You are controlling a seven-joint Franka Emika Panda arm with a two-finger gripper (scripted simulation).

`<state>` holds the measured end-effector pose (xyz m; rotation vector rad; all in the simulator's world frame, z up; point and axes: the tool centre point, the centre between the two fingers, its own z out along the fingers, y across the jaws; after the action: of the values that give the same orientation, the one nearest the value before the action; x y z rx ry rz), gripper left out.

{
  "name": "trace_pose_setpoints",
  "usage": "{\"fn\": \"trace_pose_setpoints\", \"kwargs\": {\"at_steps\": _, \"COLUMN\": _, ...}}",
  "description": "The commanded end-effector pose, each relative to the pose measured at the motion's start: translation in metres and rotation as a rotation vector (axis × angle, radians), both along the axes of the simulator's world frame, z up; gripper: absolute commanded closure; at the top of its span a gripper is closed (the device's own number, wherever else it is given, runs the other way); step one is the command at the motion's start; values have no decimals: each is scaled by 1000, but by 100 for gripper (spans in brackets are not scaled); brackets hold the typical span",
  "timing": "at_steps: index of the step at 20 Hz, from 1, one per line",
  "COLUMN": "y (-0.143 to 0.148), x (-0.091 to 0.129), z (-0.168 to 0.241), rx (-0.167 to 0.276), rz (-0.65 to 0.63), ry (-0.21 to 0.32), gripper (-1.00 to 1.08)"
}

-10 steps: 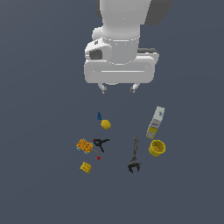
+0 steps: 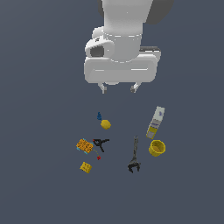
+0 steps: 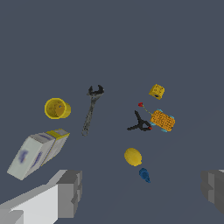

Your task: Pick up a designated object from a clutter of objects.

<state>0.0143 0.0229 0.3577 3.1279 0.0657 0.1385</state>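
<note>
The designated object, a small flat yellow square block (image 2: 85, 167) (image 3: 156, 91), lies at the near-left edge of the clutter in the exterior view. Around it lie an orange waffle block (image 2: 84, 145) (image 3: 162, 120), a black clamp (image 2: 100, 142) (image 3: 140, 123), a yellow ball (image 2: 105, 124) (image 3: 133, 156), a dark wrench (image 2: 134, 156) (image 3: 91, 109), a yellow cup (image 2: 157, 148) (image 3: 57, 108) and a white-yellow box (image 2: 155, 122) (image 3: 37, 151). My gripper (image 2: 118, 89) hangs open high above the clutter, holding nothing. Its fingers (image 3: 70, 192) frame the wrist view.
A small blue object (image 2: 99, 116) (image 3: 144, 175) lies beside the yellow ball. A tiny red dot (image 2: 99, 158) (image 3: 140, 105) sits between the clamp and the yellow block. The surface is plain dark grey.
The gripper is at about the same height as before. The objects have not moved.
</note>
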Motion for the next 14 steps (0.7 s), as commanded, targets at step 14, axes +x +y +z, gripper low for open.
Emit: {"fn": "trace_pose_setpoints", "kwargs": {"at_steps": 14, "y": -7, "x": 18, "z": -11, "rx": -16, "rz": 79, "ry": 2, "gripper": -92}}
